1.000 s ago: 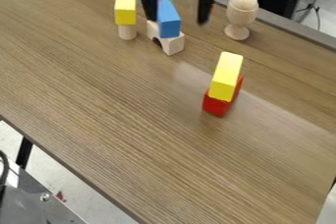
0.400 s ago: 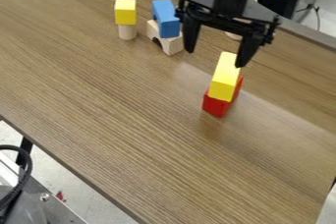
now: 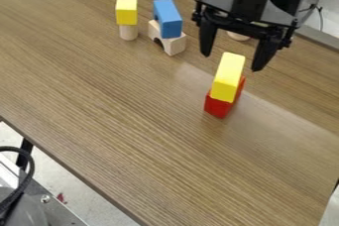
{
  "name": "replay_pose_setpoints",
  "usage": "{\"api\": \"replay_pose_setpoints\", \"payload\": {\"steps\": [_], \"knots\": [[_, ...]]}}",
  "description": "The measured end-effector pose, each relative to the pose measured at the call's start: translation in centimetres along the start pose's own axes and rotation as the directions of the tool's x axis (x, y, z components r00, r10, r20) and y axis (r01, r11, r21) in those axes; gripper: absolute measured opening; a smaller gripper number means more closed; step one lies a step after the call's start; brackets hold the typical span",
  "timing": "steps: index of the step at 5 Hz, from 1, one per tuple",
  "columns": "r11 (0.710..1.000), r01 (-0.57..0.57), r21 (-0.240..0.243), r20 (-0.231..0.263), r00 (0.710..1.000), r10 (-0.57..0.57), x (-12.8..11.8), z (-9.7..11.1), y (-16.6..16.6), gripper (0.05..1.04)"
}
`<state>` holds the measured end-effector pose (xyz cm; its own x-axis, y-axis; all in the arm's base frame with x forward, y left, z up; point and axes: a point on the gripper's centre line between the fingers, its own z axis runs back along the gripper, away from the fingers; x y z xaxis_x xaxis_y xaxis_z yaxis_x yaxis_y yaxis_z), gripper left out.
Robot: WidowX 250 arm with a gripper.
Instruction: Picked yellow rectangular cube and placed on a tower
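Brown wooden table [image 3: 119,121], back edge behind gripper [image 3: 231,61]. Fingers spread apart, nothing held, above long yellow block [image 3: 228,77], which lies on red block [image 3: 218,107]. Pick not yet made, by look of it; grasp, lift and placing left. Likely tower: blue block [image 3: 168,19] on wooden arch [image 3: 173,44], well apart, leaving room to swing across. Pale wooden base [image 3: 237,36] near back edge could get knocked.

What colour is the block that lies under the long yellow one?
The block under the long yellow block is red, best seen in the camera view.
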<state>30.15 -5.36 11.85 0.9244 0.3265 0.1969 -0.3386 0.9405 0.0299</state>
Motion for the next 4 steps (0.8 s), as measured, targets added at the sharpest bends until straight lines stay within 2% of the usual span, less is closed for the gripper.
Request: {"api": "replay_pose_setpoints", "payload": {"steps": [1,2,3,4], "knots": [[0.998,-0.063,-0.029,-0.001,0.998,0.063,2.0,-0.2,0.6,1.000],[0.995,-0.101,-0.019,-0.012,0.995,0.101,3.6,-1.2,1.4,1.000],[0.994,-0.111,-0.024,-0.041,0.993,0.110,3.9,-2.0,1.8,1.000],[0.990,-0.099,-0.103,-0.096,0.991,0.090,3.8,-2.0,2.2,1.000]]}}
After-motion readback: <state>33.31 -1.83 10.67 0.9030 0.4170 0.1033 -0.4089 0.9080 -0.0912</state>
